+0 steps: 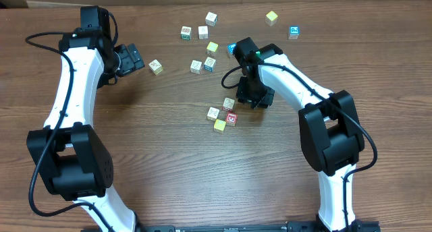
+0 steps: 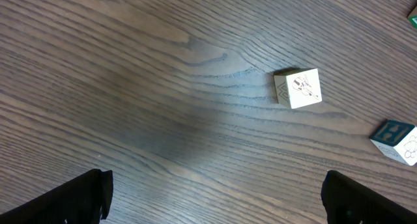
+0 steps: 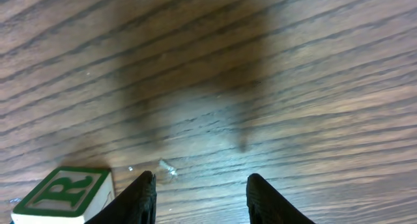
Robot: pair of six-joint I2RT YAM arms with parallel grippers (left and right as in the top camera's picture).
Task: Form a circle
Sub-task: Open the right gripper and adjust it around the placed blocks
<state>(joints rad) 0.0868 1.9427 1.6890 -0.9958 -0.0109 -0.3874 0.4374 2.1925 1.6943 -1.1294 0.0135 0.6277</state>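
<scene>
Right-hand black two-finger gripper [image 1: 260, 98] hangs just beside the circle [image 1: 223, 115], a tight ring of four tiny wooden letter cubes (two whitish, one yellow, one red-printed) at mid-table. The ring lies to this gripper's left, so the right arm is much the nearer. Its jaws are partly apart with nothing between them; a whitish wooden cube printed with a green R [image 3: 62, 195] sits just outside one finger. Left-hand black gripper [image 1: 131, 56] is spread wide, empty, well apart. The ring looks diamond-like, with no clear long axis.
</scene>
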